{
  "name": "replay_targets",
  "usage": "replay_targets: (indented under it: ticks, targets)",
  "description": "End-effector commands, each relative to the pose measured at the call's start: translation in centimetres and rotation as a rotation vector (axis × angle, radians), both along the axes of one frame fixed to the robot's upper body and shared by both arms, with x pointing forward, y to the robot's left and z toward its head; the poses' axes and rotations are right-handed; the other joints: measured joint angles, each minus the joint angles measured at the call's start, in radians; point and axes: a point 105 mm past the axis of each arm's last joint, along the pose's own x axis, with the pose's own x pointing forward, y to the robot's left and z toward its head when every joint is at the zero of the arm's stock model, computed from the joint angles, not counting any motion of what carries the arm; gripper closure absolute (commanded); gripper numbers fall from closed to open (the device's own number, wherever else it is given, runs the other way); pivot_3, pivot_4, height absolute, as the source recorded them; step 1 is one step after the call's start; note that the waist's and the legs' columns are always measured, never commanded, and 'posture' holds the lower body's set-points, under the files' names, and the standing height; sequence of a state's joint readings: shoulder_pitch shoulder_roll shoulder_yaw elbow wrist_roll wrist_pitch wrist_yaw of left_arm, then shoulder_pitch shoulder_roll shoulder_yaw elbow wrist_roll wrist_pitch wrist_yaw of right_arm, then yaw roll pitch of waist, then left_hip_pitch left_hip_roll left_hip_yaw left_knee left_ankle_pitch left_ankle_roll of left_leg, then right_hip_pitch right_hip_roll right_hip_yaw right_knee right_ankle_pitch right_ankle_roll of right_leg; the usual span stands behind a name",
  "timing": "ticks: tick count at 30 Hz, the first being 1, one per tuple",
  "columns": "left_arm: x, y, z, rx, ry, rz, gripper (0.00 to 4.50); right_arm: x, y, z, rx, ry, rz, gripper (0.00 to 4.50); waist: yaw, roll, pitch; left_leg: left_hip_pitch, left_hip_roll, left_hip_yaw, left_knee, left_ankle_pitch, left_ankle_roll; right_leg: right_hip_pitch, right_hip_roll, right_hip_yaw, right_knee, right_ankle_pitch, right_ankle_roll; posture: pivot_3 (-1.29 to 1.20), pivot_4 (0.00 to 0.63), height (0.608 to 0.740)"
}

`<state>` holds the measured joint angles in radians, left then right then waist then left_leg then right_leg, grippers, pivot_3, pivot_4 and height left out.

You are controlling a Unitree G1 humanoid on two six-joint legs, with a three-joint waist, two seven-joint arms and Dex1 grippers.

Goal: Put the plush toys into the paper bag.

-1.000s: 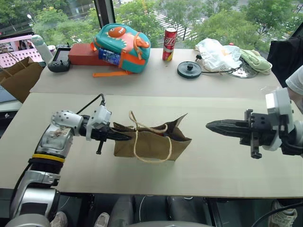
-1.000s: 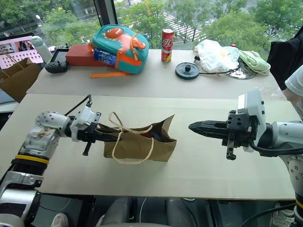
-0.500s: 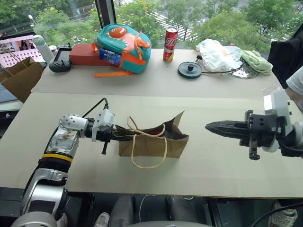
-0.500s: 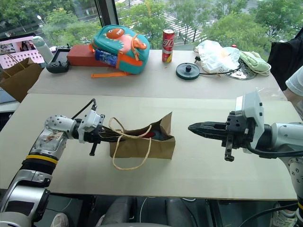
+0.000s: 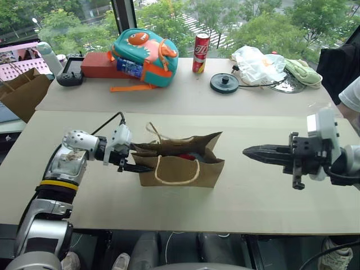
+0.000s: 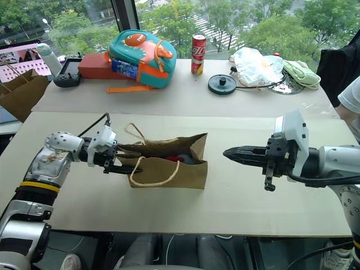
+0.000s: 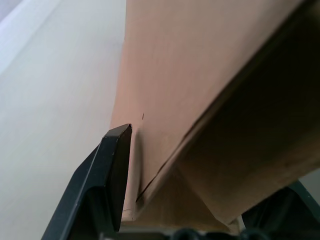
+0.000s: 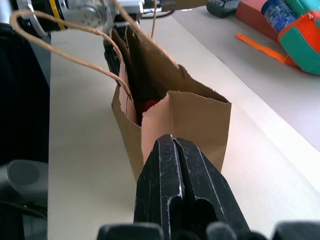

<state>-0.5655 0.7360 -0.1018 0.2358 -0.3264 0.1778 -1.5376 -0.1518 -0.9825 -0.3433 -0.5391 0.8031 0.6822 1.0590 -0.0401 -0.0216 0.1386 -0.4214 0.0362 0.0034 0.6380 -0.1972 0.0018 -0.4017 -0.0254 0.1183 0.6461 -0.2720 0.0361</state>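
The light brown paper bag (image 5: pixel 181 171) stands upright on the near table with its mouth open and one cord handle hanging down its front. Inside it lies the red plush toy (image 6: pixel 175 158), with a bluish-grey bit beside it. My left gripper (image 5: pixel 140 158) is at the bag's left end, open, its fingers (image 7: pixel 107 170) straddling the bag's end edge. My right gripper (image 5: pixel 251 151) hovers shut to the right of the bag, pointing at it with a gap between. The right wrist view looks into the paper bag (image 8: pixel 190 117), where the red toy (image 8: pixel 148 105) shows.
On the far table sit a teal dinosaur backpack (image 5: pixel 147 50), a red can (image 5: pixel 201 45), a black disc (image 5: pixel 224 82), a white plastic bag (image 5: pixel 256 63) and a black controller (image 5: pixel 70 70). A darker brown bag (image 5: pixel 22 93) stands at the far left. A person's sleeve (image 5: pixel 351 95) is at the right edge.
My left gripper was shut on the bag's left edge and has opened. The bag has gone from tilted to standing flat and upright. My right gripper has kept still.
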Motion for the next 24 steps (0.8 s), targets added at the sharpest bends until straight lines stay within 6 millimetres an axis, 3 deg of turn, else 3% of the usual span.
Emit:
replay_targets:
  ticks: [1,5,11,15,24]
  targets:
    - [-0.8,0.3,3.2,-0.033,-0.035,0.006,1.54,0.0,0.2,0.9,-0.02,-0.059,0.024,4.5,0.0,0.0,0.0,0.0,0.0,0.0,0.0,0.0,0.0,0.0,0.0,0.0,0.0,0.0,0.0,0.0,0.15,0.733]
    - [-2.3,1.9,7.0,-0.067,0.004,0.076,1.54,0.2,0.1,0.9,-0.034,-0.062,0.031,4.5,-0.005,0.0,0.0,0.0,0.001,0.0,0.0,0.0,0.0,-0.001,0.0,0.0,0.001,0.0,0.0,0.0,0.15,0.733]
    - [-3.5,5.5,10.2,-0.073,0.087,0.182,1.54,0.2,0.1,1.4,-0.045,-0.066,0.061,4.5,-0.003,0.0,0.0,0.001,0.001,0.0,0.0,0.0,0.0,0.0,0.0,0.0,0.001,-0.004,0.007,0.0,0.15,0.733]
    - [-3.1,7.7,10.8,-0.052,0.09,0.248,1.54,0.3,0.3,2.1,-0.032,-0.08,0.083,4.5,-0.003,0.001,0.0,0.002,0.001,0.001,0.0,0.0,0.0,0.0,0.001,-0.001,0.001,-0.005,0.006,0.0,0.15,0.733]
    - [-3.0,7.2,10.4,-0.055,0.094,0.219,1.54,0.7,0.5,2.4,-0.033,-0.088,0.098,4.5,0.002,0.001,0.0,0.0,0.001,0.001,0.0,0.0,0.0,-0.002,0.0,-0.001,0.001,-0.004,0.001,0.0,0.15,0.733]
